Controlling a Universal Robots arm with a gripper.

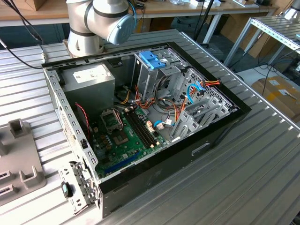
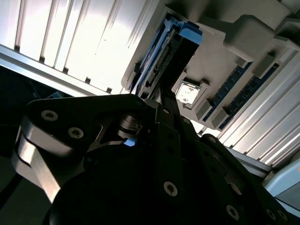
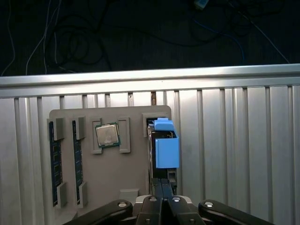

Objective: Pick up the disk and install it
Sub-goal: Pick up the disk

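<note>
Disk (image 3: 166, 146) stands on edge in a slot of the grey holder tray (image 3: 133, 159), which I see lying on the ribbed metal table (image 3: 234, 140). My gripper (image 3: 162, 182) sits right at the disk's near end, in line with it, fingers drawn narrow and pressed together. A processor chip (image 3: 107, 135) rests in the same tray.

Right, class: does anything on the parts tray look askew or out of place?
The processor chip sits turned a little askew. The disk stands on edge in its slot in the tray, and the chip and memory sticks lie in theirs.
</note>
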